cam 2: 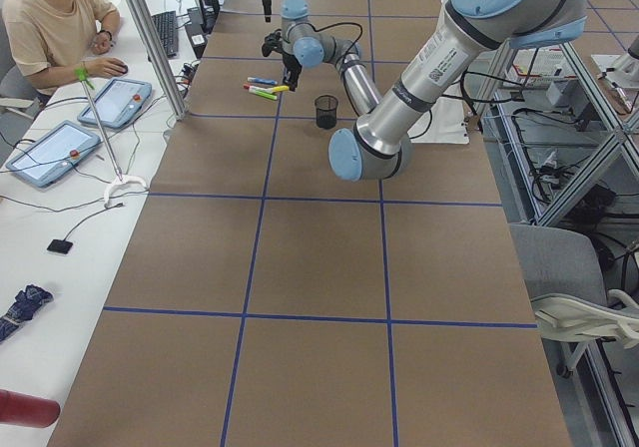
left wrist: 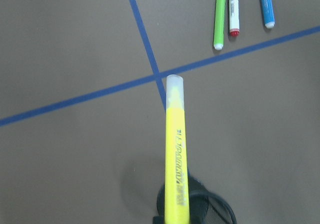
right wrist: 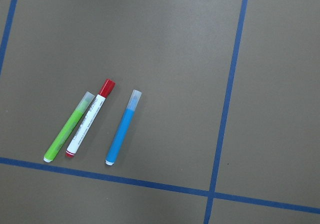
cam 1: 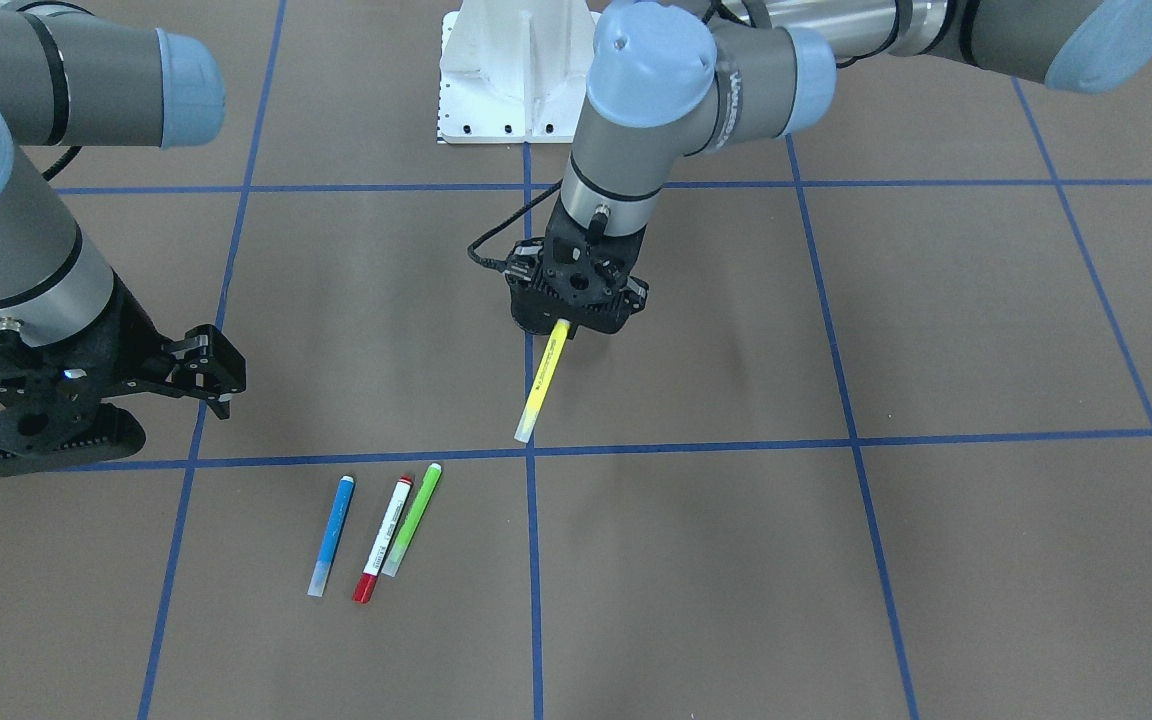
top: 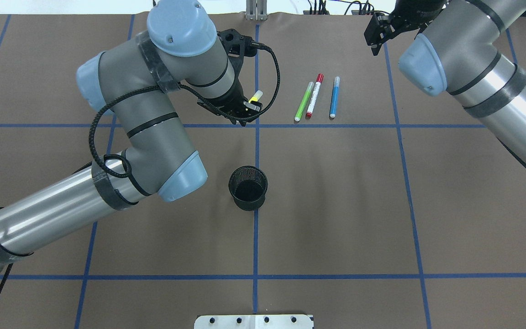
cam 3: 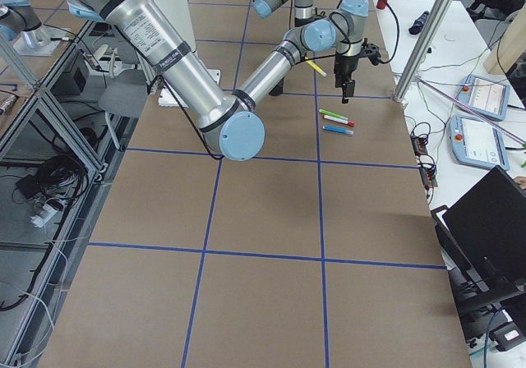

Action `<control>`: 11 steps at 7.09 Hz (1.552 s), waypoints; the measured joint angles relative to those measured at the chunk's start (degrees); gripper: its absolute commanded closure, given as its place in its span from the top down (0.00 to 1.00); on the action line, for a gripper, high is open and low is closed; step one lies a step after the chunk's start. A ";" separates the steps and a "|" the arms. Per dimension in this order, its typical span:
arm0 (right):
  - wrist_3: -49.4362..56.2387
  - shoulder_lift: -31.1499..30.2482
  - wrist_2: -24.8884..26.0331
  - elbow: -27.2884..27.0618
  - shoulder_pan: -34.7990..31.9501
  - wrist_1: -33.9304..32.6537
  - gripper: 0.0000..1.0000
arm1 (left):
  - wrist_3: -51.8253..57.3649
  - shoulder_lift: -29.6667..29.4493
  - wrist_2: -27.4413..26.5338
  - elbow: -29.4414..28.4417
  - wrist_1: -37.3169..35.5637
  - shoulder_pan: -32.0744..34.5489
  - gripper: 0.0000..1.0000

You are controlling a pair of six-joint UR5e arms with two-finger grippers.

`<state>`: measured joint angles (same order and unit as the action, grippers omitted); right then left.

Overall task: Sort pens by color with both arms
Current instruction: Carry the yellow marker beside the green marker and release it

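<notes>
My left gripper (cam 1: 564,325) is shut on the upper end of a yellow pen (cam 1: 541,385), which hangs tilted above the table near the central tape cross. In the left wrist view the yellow pen (left wrist: 176,154) points away over the tape lines. Three pens lie side by side on the table: blue (cam 1: 333,535), white with a red cap (cam 1: 383,540) and lime green (cam 1: 413,518). The right wrist view looks down on the green (right wrist: 69,127), red-capped (right wrist: 90,118) and blue (right wrist: 123,127) pens. My right gripper (cam 1: 211,375) hovers open and empty, off to the side of the blue pen.
A black mesh cup (top: 248,187) stands upright on the centre tape line, nearer the robot than the pens. The white base pedestal (cam 1: 511,70) sits at the robot's side. A person (cam 2: 50,28) sits at a side desk. Blue tape lines grid the brown table.
</notes>
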<state>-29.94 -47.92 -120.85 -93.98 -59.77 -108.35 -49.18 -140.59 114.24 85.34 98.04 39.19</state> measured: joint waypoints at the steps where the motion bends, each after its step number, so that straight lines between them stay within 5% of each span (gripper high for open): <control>1: -0.02 -0.03 0.00 0.14 0.07 0.46 1.00 | -0.35 -2.34 -2.51 -7.01 6.39 0.24 0.00; 6: -0.07 -0.14 0.00 0.37 0.30 0.94 1.00 | -0.38 -13.85 -10.03 -33.77 26.61 0.07 0.02; 9: -0.03 -0.15 0.00 0.45 0.35 0.95 1.00 | -0.07 -15.46 -11.69 -37.48 28.78 -0.22 0.93; 11: -0.03 -0.15 0.02 0.46 0.35 0.97 1.00 | 0.02 -15.60 -11.88 -37.61 29.04 -0.46 0.99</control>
<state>-29.97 -48.08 -120.83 -93.52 -59.41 -107.38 -49.16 -156.19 102.36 47.73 127.08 38.72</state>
